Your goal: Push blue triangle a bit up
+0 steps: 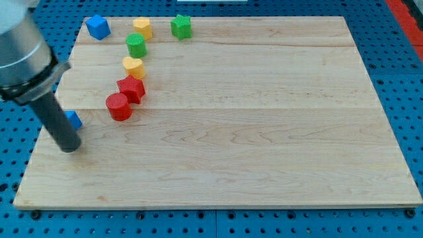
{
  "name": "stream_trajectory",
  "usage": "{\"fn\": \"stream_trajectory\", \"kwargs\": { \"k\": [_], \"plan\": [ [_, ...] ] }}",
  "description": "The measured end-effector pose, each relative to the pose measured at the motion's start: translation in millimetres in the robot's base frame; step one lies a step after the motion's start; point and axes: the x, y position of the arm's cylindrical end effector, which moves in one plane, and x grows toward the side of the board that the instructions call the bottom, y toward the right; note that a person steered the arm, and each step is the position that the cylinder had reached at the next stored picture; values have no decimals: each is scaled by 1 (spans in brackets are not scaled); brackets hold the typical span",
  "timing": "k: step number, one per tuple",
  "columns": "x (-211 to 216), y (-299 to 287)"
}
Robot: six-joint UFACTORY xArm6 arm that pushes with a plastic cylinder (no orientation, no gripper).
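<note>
The blue triangle [74, 119] lies near the board's left edge, mostly hidden behind my rod. My tip [70, 148] rests on the board just below and slightly left of it, touching or nearly touching it. A blue block [98, 27] of blocky shape sits at the top left corner.
A wooden board [264, 132] on a blue pegboard. A yellow block [142, 27], a green star [181, 26], a green cylinder [136, 45], a yellow heart [133, 67], a red star [131, 88] and a red cylinder [119, 106] form a chain at upper left.
</note>
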Motion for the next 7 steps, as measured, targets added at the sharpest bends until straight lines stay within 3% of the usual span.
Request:
{"fn": "stream_trajectory", "kwargs": {
  "k": [2,3,5,6,7],
  "plan": [
    [-74,34],
    [-76,57],
    [-3,17],
    [-32,-18],
    [-62,29]
  ]
}}
